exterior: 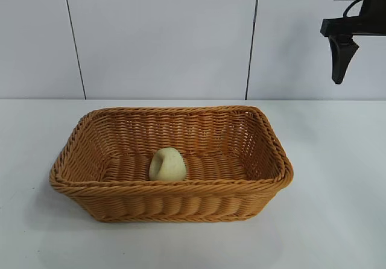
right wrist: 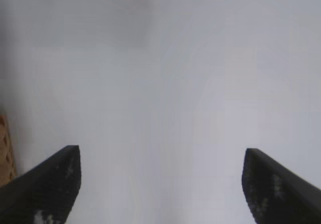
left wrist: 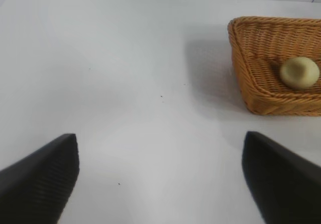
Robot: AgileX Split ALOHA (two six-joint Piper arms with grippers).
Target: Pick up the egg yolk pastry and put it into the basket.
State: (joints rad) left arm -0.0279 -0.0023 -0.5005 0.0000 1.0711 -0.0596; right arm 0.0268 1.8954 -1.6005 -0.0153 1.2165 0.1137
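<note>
The egg yolk pastry [exterior: 167, 165], a small pale yellow-cream lump, lies on the floor of the orange-brown wicker basket [exterior: 181, 187] in the middle of the white table. The left wrist view also shows the pastry [left wrist: 299, 72] inside the basket [left wrist: 251, 83]. My right gripper [exterior: 342, 61] is open and empty, raised high at the upper right, well clear of the basket; it shows open in the right wrist view [right wrist: 160, 153]. My left gripper [left wrist: 160, 143] is open and empty above bare table, away from the basket; it is out of the exterior view.
The white table [exterior: 338, 208] surrounds the basket on all sides. A white panelled wall [exterior: 163, 34] stands behind it. A sliver of the basket's edge [right wrist: 5, 151] shows in the right wrist view.
</note>
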